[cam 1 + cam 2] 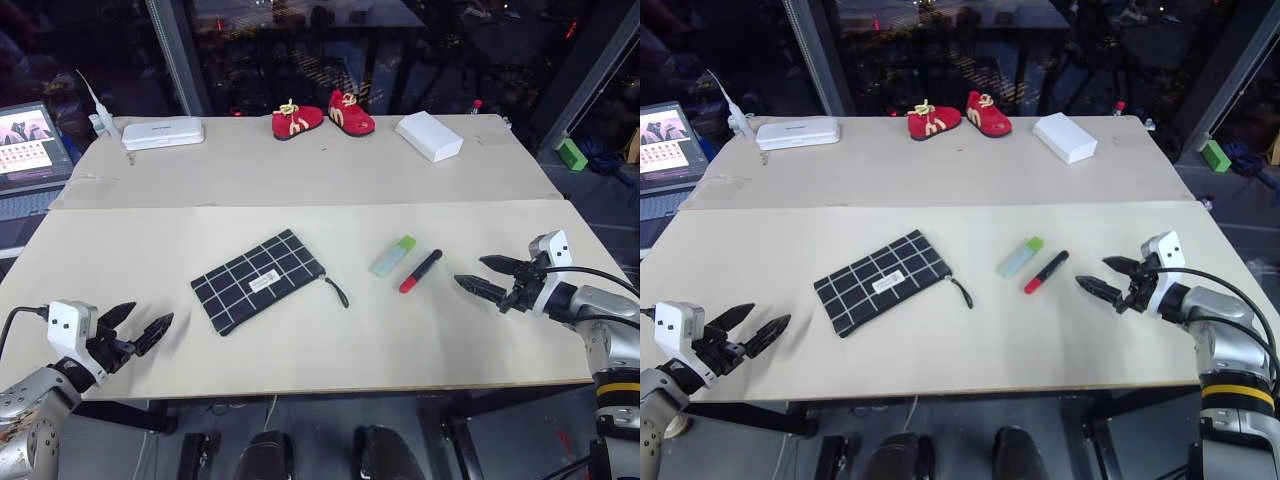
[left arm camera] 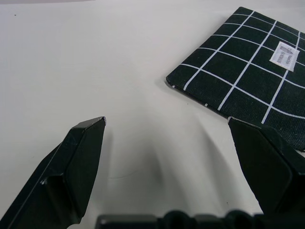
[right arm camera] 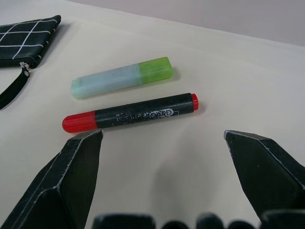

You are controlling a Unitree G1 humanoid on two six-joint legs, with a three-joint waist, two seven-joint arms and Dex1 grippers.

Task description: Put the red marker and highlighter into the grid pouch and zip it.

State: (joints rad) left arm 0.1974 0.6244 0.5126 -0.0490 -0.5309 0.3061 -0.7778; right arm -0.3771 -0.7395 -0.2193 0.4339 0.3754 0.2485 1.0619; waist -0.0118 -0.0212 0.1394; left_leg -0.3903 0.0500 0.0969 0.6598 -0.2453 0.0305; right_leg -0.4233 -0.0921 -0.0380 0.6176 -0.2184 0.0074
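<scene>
Both arms low; jaws wide apart

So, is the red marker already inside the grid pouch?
No, the red marker lies on the table beside the highlighter, apart from the grid pouch.

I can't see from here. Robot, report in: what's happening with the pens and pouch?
Both claws open, left claw, right claw, holding nothing. Red marker and highlighter lie beside grid pouch. Nothing in the way.
</scene>
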